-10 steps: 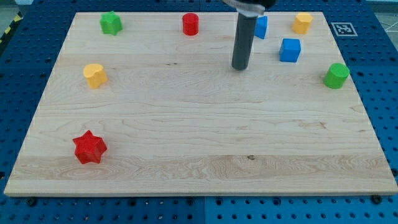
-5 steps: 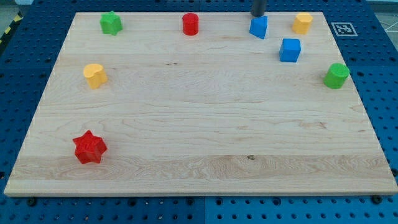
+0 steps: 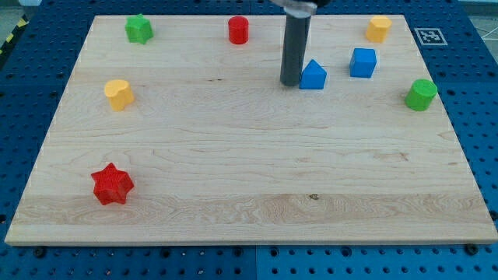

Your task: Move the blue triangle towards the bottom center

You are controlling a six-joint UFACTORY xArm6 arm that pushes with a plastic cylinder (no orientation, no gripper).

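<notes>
The blue triangle (image 3: 313,75) sits in the board's upper half, right of centre, far from the bottom edge, so most of the push is left. My tip (image 3: 292,82), a bare rod with no jaws, touches its left side; a blue cube (image 3: 362,62) is just right

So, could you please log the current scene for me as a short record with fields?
tip: my tip just to the view's left of the blue triangle, contact unclear
blue cube: to the triangle's right
top edge: green star, red cylinder, yellow block
left side: yellow heart, red star
right edge: green cylinder
triangle vs goal: in the upper half, far from bottom centre
</notes>
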